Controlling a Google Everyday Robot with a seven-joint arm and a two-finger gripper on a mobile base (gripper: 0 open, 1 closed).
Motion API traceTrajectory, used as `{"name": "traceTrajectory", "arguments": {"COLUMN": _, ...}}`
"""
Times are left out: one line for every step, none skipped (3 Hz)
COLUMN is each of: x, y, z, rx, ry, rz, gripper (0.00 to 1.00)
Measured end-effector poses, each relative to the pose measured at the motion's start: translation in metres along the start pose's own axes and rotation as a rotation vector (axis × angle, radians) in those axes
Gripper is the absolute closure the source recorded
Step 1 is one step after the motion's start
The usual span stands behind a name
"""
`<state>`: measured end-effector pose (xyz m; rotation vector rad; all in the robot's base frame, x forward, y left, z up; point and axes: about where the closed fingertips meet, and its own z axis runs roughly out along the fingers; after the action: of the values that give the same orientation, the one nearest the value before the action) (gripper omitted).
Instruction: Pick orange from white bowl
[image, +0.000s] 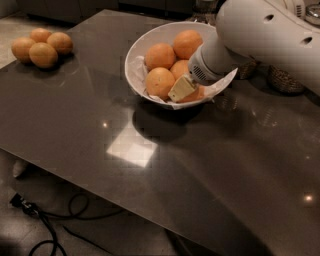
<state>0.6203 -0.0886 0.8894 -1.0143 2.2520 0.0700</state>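
The tool (182, 89) sits among oranges (160, 55) in the white bowl (136, 59) on the table (200, 175).

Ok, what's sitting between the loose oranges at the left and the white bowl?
Nothing: the camera view shows only bare table between the loose oranges and the white bowl. The gripper is down inside the bowl.

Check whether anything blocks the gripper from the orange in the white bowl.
Nothing visible does. The gripper is inside the white bowl, at its front rim, right against the orange; the other oranges lie beside and behind, not between.
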Motion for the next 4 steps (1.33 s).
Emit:
{"name": "traceTrajectory", "arguments": {"x": 0.004, "y": 0.000, "z": 0.013, "rx": -0.016, "ry": 0.021, "rz": 0.008, "gripper": 0.34}}
{"name": "traceTrajectory", "arguments": {"x": 0.007, "y": 0.003, "z": 0.024, "rx": -0.033, "ry": 0.038, "rz": 0.015, "gripper": 0.34}}
{"name": "traceTrajectory", "arguments": {"x": 0.010, "y": 0.004, "z": 0.029, "rx": -0.042, "ry": 0.047, "rz": 0.023, "gripper": 0.53}}
{"name": "traceTrajectory", "arguments": {"x": 0.010, "y": 0.004, "z": 0.029, "rx": -0.042, "ry": 0.047, "rz": 0.023, "gripper": 0.76}}
